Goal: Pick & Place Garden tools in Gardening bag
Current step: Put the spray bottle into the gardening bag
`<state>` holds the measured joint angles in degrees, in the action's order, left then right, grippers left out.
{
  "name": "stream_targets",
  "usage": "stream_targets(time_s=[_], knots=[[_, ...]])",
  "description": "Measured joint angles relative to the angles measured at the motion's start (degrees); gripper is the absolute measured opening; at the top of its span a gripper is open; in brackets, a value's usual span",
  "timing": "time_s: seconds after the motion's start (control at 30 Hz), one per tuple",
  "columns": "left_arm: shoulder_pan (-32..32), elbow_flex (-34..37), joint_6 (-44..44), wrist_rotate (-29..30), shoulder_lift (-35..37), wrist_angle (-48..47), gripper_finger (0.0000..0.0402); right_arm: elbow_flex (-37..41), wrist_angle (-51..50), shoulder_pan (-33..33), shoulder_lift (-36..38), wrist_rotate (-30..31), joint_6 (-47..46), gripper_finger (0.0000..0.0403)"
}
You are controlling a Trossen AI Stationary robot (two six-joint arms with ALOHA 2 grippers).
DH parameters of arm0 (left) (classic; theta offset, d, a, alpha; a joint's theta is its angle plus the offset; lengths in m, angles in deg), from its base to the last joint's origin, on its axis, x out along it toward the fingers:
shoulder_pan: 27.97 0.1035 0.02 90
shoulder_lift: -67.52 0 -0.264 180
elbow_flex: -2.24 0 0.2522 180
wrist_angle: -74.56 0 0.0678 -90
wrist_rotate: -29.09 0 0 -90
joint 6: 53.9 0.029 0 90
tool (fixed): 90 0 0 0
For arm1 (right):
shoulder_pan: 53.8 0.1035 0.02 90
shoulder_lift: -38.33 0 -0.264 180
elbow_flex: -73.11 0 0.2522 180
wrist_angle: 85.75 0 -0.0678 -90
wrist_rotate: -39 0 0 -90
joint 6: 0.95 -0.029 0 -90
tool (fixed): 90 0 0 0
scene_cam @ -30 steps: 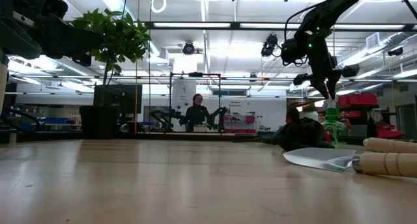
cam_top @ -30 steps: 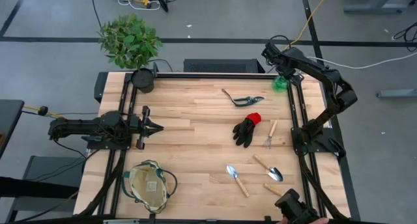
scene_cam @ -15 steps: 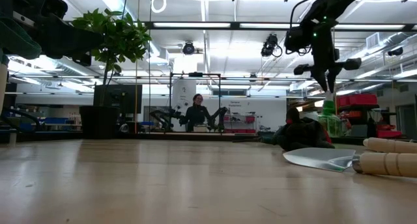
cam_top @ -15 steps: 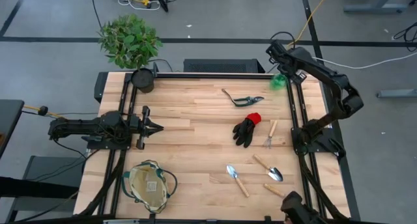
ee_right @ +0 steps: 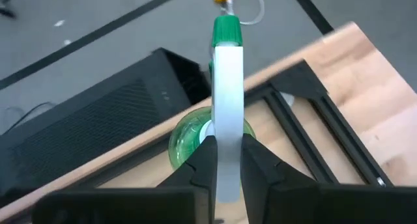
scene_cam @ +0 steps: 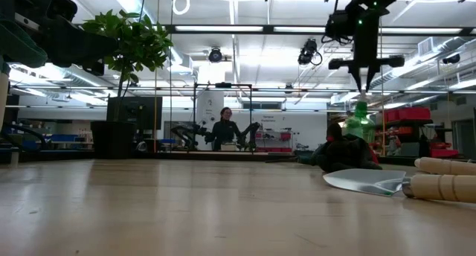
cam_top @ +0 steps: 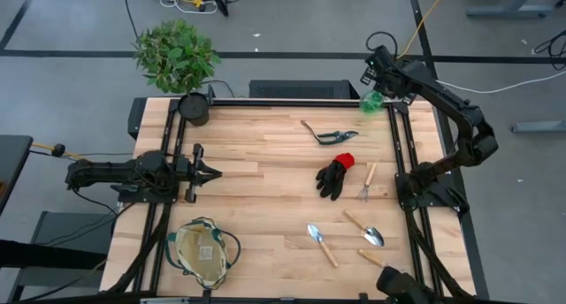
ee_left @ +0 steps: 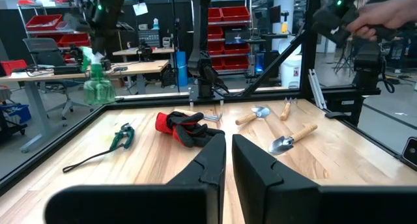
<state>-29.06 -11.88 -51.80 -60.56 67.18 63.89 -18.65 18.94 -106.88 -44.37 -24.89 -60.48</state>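
Now the right claw (ee_right: 223, 160), pinched on the bottle's (cam_top: 372, 101) white nozzle, has lifted it higher vs a sec ago & moved it a bit inboard at the far right corner, so pick is done and carry to the bag (cam_top: 202, 253), far off diagonally, can start. Bottle hangs straight below the claw, long axis vertical, nozzle up, green body down. Left claw (cam_top: 212, 172) sits pressed together, idle, near the bag.
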Motion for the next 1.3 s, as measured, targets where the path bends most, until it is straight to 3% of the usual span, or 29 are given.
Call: stream_targets(time_s=[0.47, 1.1, 1.3], knots=[[0.01, 0.00, 0.00, -0.01, -0.02, 0.02, 0.0032, -12.75, -2.19, 3.71, 0.00, -3.09, 14.79, 0.0044], [-0.01, -0.01, 0.00, 0.00, -0.02, 0.01, 0.0032, -22.60, -1.07, 11.68, 0.00, -8.07, 46.41, 0.0044], [-0.01, -0.02, 0.00, -0.01, -0.01, 0.02, 0.0032, -24.37, -0.95, 13.89, 0.00, -13.53, 57.24, 0.0044]])
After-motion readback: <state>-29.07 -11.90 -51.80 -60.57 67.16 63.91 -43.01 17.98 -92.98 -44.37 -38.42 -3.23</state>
